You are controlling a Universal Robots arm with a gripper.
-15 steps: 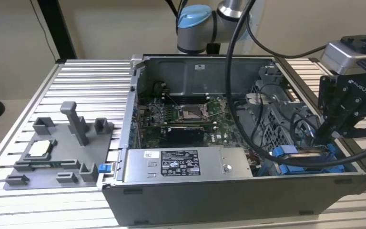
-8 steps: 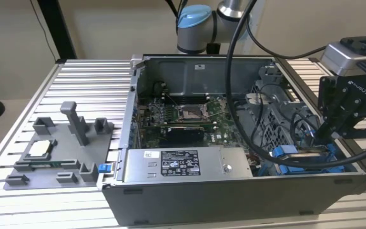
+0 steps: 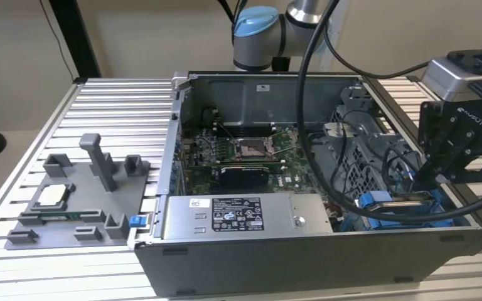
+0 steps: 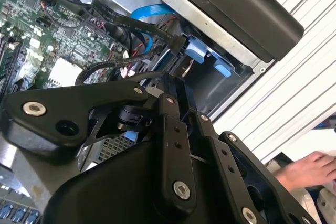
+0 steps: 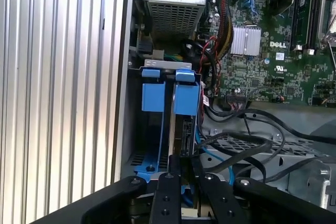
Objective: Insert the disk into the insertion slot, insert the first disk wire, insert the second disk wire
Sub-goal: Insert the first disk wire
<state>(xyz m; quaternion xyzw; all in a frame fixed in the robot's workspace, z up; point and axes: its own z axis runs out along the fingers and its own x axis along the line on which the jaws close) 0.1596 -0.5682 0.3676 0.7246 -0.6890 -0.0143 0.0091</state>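
The flat silver-grey disk in its bright blue plastic frame (image 5: 185, 100) sits at the grey metal insertion slot with blue rails (image 3: 425, 217). That is in a corner of the open dark grey computer case (image 3: 308, 263), beside the grey labelled power box (image 3: 241, 216). The black gripper (image 5: 182, 165) reaches into that corner, pinched on a black disk wire at the disk's end. A person's hand (image 4: 307, 169) is outside the case.
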